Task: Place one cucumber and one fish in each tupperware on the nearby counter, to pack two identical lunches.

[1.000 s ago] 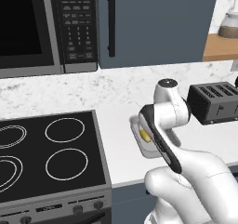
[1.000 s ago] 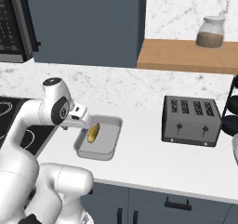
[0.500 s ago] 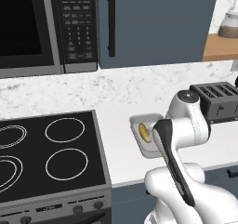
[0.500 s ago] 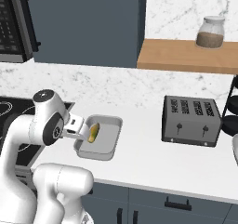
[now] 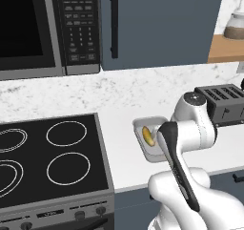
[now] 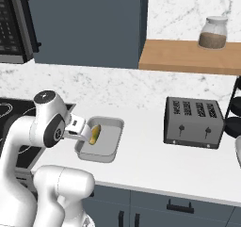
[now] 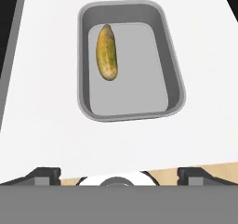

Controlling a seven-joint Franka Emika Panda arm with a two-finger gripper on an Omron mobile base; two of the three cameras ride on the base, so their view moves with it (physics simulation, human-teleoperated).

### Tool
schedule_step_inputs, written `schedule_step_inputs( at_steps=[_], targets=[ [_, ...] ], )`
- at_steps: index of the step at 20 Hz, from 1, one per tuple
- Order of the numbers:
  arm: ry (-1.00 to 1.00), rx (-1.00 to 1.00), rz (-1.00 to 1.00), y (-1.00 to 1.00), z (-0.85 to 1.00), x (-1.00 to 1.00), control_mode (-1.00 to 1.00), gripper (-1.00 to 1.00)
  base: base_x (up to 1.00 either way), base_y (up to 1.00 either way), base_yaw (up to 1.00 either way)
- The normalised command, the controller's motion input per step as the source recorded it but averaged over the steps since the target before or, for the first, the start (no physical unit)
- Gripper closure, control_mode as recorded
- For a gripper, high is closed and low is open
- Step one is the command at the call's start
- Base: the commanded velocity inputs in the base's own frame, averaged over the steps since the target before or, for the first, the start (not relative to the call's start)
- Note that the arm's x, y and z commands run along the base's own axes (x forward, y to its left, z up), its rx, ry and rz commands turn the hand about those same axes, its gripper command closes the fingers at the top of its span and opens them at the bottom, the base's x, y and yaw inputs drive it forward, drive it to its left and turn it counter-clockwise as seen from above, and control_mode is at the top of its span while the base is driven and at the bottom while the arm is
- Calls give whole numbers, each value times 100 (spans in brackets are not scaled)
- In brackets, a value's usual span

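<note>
One light-grey tupperware (image 7: pixel 175 74) sits on the white counter (image 7: pixel 42 125) beside the stove. A yellow-green cucumber (image 7: pixel 107 58) lies along one side of its floor, loose. The same cucumber (image 6: pixel 94 134) shows in the tupperware (image 6: pixel 112 146) in the right base view, and again as cucumber (image 5: pixel 149 136) in tupperware (image 5: pixel 143 124) in the left base view. My gripper (image 7: pixel 120 174) hovers back from the tray's near edge, open, with nothing between its tips. In the right base view the gripper (image 6: pixel 84 133) is at the tray's left rim. The fish is out of view.
A black toaster (image 6: pixel 193 122) stands on the counter to the right of the tray. The black stove (image 5: pixel 47 157) borders the counter on the left, under a microwave (image 5: pixel 33 28). A wooden shelf (image 6: pixel 188 56) holds a jar (image 6: pixel 212 33). A black rack (image 6: pixel 234 113) is at the far right.
The arm has folded down and drawn back from above the tray toward the base. The cucumber stays lying in the tray, and the gripper stays open.
</note>
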Motion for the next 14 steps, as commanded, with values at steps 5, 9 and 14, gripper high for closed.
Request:
schedule_step_inputs(
  at_steps=[5,9,14],
  targets=[
    [0,0,0,0,0,-4,-100,-100,0,0,0],
    [0,0,0,-1,0,-20,100,-100,-13,-1,0],
    [0,0,0,0,0,0,100,-100,-92,-25,-15]
  ],
)
